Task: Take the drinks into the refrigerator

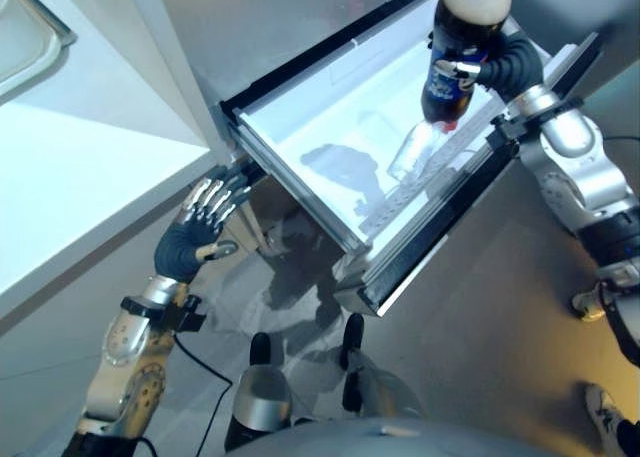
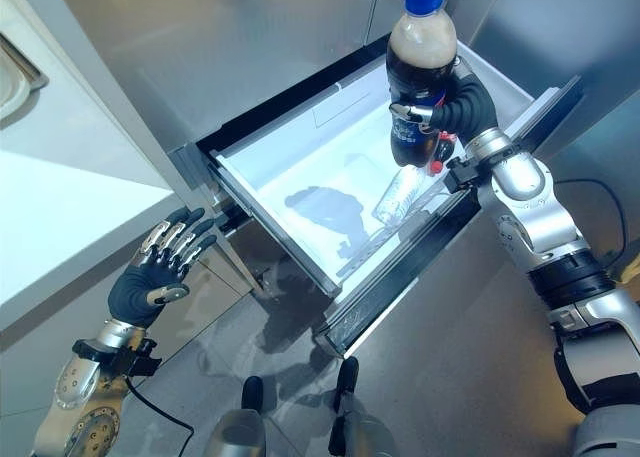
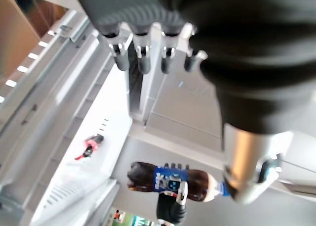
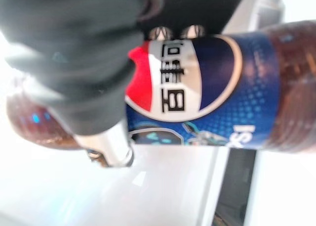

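Note:
A dark cola bottle (image 2: 418, 82) with a blue label and blue cap is held upright above the open white refrigerator drawer (image 2: 290, 177). My right hand (image 2: 468, 102) is shut on the cola bottle (image 4: 207, 87) around its label. A clear plastic bottle and a small dark bottle with a red cap lie on their sides inside the drawer, by its front wall, just below the cola bottle. My left hand (image 2: 150, 272) hovers with straight fingers (image 3: 140, 58) beside the drawer's left corner, holding nothing. The cola bottle (image 3: 170, 180) and the small dark bottle with the red cap (image 3: 89, 147) also appear in the left wrist view.
A white countertop (image 1: 70, 157) with a metal sink edge (image 1: 35, 32) runs along my left. The drawer's dark front panel (image 1: 440, 227) juts out over the grey floor. A person's shoe (image 1: 605, 407) stands at the lower right.

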`<state>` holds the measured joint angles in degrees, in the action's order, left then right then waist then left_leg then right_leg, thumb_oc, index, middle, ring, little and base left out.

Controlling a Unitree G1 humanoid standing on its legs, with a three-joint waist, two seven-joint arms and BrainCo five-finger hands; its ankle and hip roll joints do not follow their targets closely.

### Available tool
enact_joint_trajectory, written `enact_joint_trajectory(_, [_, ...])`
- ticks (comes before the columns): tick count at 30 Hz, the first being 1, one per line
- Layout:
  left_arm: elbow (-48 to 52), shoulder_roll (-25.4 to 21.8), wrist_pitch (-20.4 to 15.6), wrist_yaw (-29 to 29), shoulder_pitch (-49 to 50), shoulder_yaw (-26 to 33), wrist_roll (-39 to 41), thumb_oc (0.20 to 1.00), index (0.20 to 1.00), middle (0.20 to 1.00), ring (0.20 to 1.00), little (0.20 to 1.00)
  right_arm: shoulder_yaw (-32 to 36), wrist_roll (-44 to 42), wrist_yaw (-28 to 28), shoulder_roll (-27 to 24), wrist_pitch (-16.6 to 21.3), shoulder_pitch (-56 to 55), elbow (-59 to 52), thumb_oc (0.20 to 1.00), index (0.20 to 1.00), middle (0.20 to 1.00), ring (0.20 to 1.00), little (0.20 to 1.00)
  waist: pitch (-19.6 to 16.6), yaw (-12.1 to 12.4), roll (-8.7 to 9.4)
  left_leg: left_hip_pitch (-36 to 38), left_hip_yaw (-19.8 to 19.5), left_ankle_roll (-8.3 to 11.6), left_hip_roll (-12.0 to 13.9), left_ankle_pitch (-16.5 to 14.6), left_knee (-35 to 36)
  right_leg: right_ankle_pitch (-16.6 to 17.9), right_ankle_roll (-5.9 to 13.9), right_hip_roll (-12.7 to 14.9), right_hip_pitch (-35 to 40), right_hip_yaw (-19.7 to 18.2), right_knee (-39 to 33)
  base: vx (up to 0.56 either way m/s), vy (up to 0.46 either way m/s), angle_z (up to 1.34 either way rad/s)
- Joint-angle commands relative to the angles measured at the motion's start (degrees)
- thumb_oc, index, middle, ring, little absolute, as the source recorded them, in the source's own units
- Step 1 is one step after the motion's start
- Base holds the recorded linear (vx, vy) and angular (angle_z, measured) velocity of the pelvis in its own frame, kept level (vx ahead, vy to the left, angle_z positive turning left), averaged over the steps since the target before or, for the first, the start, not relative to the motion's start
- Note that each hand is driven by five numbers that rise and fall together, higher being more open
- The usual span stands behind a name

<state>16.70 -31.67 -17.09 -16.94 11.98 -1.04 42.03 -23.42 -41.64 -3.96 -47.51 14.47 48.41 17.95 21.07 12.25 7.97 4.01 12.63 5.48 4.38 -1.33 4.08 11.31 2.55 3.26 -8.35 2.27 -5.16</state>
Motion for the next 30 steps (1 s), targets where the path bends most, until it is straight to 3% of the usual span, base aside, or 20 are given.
enact_joint_trajectory(1, [8.0,-2.2,-3.7,0.9,0.5,-0.9,1.4,1.0,1.0,1.0,1.0,1.0,0.4,0.0,3.4,-0.6,4.2,15.4,3.2,0.2,0.2,0.2,0.2,0.2,-0.8,1.9,-1.49,-4.4,-5.5,-4.96,-2.5,-0.6,-1.8,-7.1,3.06,0.9,1.0,4.2,9.0,-0.03,-0.018,0.05])
enact_joint_trajectory(5, [8.0,-2.2,-4.0,2.1,-0.2,-1.7,1.0,1.0,1.0,1.0,1.0,1.0,-0.9,2.2,3.9,3.3,3.1,16.1,8.3,0.2,0.2,0.2,0.2,0.2,0.4,2.2,-2.08,-5.1,-5.9,-4.83,-2.3,-0.2,-2.0,-7.4,2.9,0.9,0.4,4.6,9.7,-0.03,-0.005,0.02])
enact_joint_trajectory(11, [8.3,-2.4,-3.9,3.1,-1.2,-3.5,-1.0,1.0,1.0,1.0,1.0,1.0,-8.4,12.1,1.2,3.7,-1.1,17.1,13.9,0.2,0.2,0.2,0.2,0.2,2.1,2.0,-2.28,-5.3,-6.1,-4.91,-2.2,-0.2,-2.2,-7.5,2.87,1.0,-0.7,5.0,11.1,-0.03,0.001,0.01])
enact_joint_trajectory(14, [8.5,-2.3,-4.2,3.3,-1.8,-3.8,-1.3,1.0,1.0,1.0,1.0,1.0,-8.0,13.3,2.0,5.0,-1.3,15.8,15.4,0.2,0.2,0.2,0.2,0.2,2.9,1.9,-2.68,-5.7,-6.5,-4.9,-2.1,-0.1,-2.3,-7.7,2.84,1.1,-1.2,5.3,11.7,0.0,0.0,0.0])
enact_joint_trajectory(25, [6.4,-1.6,-3.4,6.5,-3.0,-3.8,-4.2,1.0,1.0,1.0,1.0,1.0,-11.4,25.7,1.1,19.6,-6.1,14.7,25.1,0.2,0.2,0.2,0.2,0.2,5.7,2.2,-2.19,-7.3,-6.3,-4.92,-1.8,0.4,-2.4,-7.2,2.56,0.7,-3.1,5.1,12.2,-0.02,-0.006,0.03])
enact_joint_trajectory(30, [6.3,-0.6,-3.2,7.6,-3.1,-3.4,-5.0,1.0,1.0,1.0,1.0,1.0,-10.3,27.9,2.4,24.0,-6.1,12.3,26.4,0.2,0.2,0.2,0.2,0.2,6.2,2.4,-1.8,-7.3,-6.2,-4.85,-1.7,0.5,-2.2,-7.0,2.55,0.6,-3.0,5.1,11.7,0.0,-0.004,-0.02])
